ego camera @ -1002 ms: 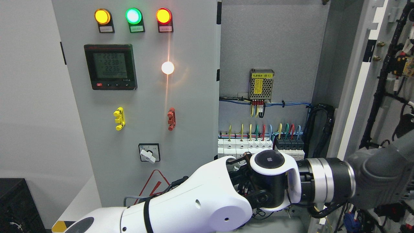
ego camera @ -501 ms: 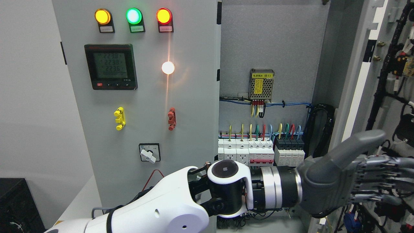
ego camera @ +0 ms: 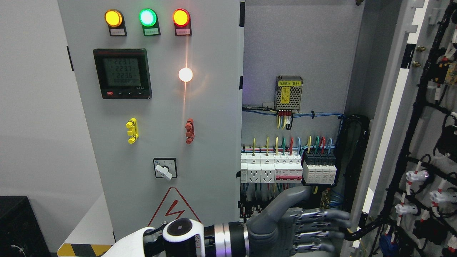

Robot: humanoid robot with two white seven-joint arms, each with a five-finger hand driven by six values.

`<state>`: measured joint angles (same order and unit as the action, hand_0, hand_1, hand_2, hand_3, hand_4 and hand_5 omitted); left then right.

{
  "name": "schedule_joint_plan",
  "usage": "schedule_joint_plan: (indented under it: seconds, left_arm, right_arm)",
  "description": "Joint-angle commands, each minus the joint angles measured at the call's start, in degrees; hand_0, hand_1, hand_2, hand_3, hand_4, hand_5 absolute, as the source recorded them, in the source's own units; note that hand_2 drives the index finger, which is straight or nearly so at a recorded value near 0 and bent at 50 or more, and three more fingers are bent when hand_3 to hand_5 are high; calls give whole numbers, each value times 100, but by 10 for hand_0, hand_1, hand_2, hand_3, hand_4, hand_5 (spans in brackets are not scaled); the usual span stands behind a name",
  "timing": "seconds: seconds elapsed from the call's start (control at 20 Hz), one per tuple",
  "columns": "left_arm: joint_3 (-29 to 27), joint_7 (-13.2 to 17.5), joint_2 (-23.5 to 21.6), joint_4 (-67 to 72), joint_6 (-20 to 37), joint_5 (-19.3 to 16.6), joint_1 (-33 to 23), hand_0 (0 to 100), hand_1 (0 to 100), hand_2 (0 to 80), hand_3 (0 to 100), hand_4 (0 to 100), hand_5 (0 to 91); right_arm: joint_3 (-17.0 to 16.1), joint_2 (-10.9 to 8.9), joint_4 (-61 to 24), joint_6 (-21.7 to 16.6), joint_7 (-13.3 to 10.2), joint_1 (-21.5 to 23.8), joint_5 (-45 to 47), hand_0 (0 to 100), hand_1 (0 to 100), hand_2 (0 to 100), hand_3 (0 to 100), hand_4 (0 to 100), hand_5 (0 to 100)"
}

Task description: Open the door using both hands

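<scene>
The right cabinet door (ego camera: 417,117) stands swung wide open at the right, its inner side covered with black cable looms. The left door (ego camera: 157,107) is closed, carrying the lamps, meter and switch. My left hand (ego camera: 321,228), grey with jointed fingers, sits low in front of the open cabinet interior (ego camera: 296,117). Its fingers are stretched out toward the open door's edge and hold nothing. Its white forearm (ego camera: 178,233) enters at the bottom, left of the middle. No right arm shows.
Inside the cabinet are a row of breakers and sockets (ego camera: 287,169), a mesh power supply (ego camera: 288,92) and coloured wires. A black box (ego camera: 21,225) sits at the lower left beside a white ledge with a yellow-black stripe (ego camera: 78,249).
My left arm has pulled back leftward and down from the open door's inner side. The hand, earlier far right by the door, is now in front of the cabinet bottom.
</scene>
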<state>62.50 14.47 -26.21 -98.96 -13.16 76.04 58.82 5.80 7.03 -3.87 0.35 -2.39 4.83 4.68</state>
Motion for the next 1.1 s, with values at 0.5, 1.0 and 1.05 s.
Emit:
schedule_joint_plan:
  seconds: [0.5, 1.0, 1.05]
  left_arm:
    - [-19, 3, -2441, -151, 893, -1073, -3339, 0, 0, 0, 0, 0, 0]
    - [-834, 3, -1784, 2080, 1975, -1680, -5836, 0, 0, 0, 0, 0, 0]
    - [-1027, 3, -1634, 2396, 1983, -1732, -6055, 0, 0, 0, 0, 0, 0]
  right_arm:
    - [0, 0, 0, 0, 2, 0, 7, 0, 0, 0, 0, 0, 0]
    - [0, 0, 0, 0, 2, 0, -2, 0, 0, 0, 0, 0, 0]
    - [0, 0, 0, -9, 2, 0, 7, 0, 0, 0, 0, 0, 0]
